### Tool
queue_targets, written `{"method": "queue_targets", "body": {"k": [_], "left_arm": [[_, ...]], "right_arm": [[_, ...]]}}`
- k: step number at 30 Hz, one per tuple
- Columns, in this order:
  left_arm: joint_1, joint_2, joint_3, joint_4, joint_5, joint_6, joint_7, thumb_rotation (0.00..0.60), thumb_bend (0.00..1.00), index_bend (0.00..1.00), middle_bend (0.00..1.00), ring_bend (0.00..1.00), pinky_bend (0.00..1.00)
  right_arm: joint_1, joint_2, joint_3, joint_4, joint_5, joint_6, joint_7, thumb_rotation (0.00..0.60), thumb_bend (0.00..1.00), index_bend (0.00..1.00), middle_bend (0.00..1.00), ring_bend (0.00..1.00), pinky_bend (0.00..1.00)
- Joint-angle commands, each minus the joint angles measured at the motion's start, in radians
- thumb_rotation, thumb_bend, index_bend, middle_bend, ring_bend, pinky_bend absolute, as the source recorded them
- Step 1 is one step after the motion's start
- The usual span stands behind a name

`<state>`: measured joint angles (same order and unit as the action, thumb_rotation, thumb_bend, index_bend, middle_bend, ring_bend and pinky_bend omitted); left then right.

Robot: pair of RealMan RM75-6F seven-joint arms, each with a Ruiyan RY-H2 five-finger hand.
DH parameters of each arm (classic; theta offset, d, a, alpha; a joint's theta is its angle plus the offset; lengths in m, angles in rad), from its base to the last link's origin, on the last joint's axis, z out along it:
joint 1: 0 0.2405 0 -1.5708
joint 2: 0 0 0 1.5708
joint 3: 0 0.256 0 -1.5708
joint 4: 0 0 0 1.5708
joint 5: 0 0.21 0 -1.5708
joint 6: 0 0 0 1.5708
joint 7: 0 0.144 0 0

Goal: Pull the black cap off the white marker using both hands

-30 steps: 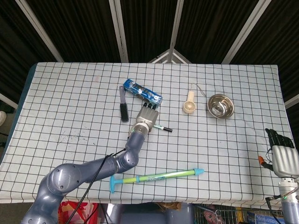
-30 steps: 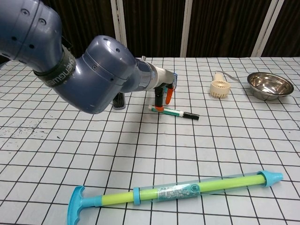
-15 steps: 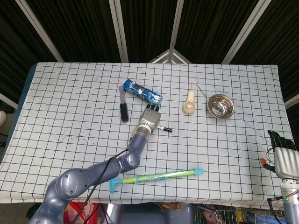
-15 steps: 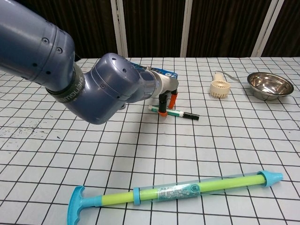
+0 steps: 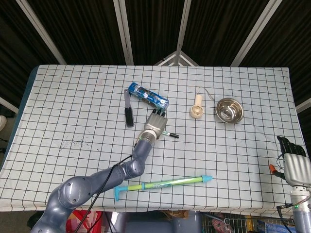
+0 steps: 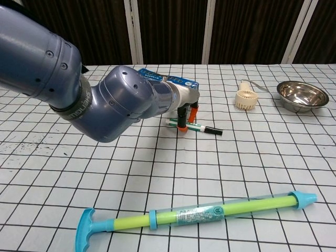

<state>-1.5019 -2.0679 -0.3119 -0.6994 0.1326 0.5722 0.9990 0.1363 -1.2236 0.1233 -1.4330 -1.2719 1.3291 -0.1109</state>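
The white marker [image 6: 195, 126] with a green label lies flat on the checked cloth, its black cap [image 6: 212, 130] pointing right. In the head view the marker [image 5: 170, 134] shows just right of my left hand [image 5: 155, 123]. My left hand [image 6: 185, 107] reaches down over the marker's uncapped end. One orange fingertip [image 6: 182, 126] touches the near side of the barrel and another hangs behind it, so the fingers straddle the marker without closing. My right hand [image 5: 293, 162] hovers far off at the table's right front corner, fingers apart and holding nothing.
A blue packet [image 5: 148, 95] and a grey-handled brush [image 5: 128, 112] lie behind the left hand. A small white fan [image 6: 245, 98] and a steel bowl [image 6: 302, 95] sit at the back right. A long green and blue tube [image 6: 210, 214] lies near the front edge.
My left hand has come down and slightly right, bringing its fingertips onto the marker's uncapped end. The marker has not moved. The right hand has shifted only slightly.
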Motion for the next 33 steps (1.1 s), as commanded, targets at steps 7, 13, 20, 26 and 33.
{"method": "queue_targets", "body": {"k": [7, 13, 20, 26, 33], "left_arm": [[0.016, 0.030, -0.005, -0.052, 0.022, 0.020, -0.030, 0.600, 0.59, 0.57, 0.11, 0.00, 0.00], [0.028, 0.081, -0.011, -0.151, 0.029, 0.091, -0.037, 0.600, 0.61, 0.58, 0.12, 0.00, 0.00], [0.039, 0.154, -0.014, -0.303, -0.006, 0.196, -0.009, 0.600, 0.61, 0.58, 0.12, 0.00, 0.00], [0.049, 0.252, -0.022, -0.495, -0.043, 0.321, 0.034, 0.600, 0.61, 0.59, 0.12, 0.00, 0.00], [0.099, 0.408, -0.036, -0.755, -0.042, 0.470, 0.033, 0.600, 0.61, 0.59, 0.12, 0.00, 0.00]], "right_arm": [[0.000, -0.002, 0.000, 0.000, -0.002, 0.000, -0.001, 0.600, 0.27, 0.08, 0.12, 0.16, 0.15], [0.002, -0.003, 0.001, -0.001, -0.004, 0.000, -0.002, 0.600, 0.27, 0.08, 0.12, 0.16, 0.15], [0.006, 0.003, 0.003, -0.017, -0.014, 0.006, -0.013, 0.600, 0.27, 0.08, 0.12, 0.16, 0.15], [0.019, 0.028, 0.016, -0.075, -0.022, 0.015, -0.051, 0.600, 0.27, 0.08, 0.12, 0.16, 0.15], [0.047, 0.048, 0.038, -0.154, -0.003, 0.001, -0.116, 0.600, 0.27, 0.08, 0.12, 0.16, 0.15]]}}
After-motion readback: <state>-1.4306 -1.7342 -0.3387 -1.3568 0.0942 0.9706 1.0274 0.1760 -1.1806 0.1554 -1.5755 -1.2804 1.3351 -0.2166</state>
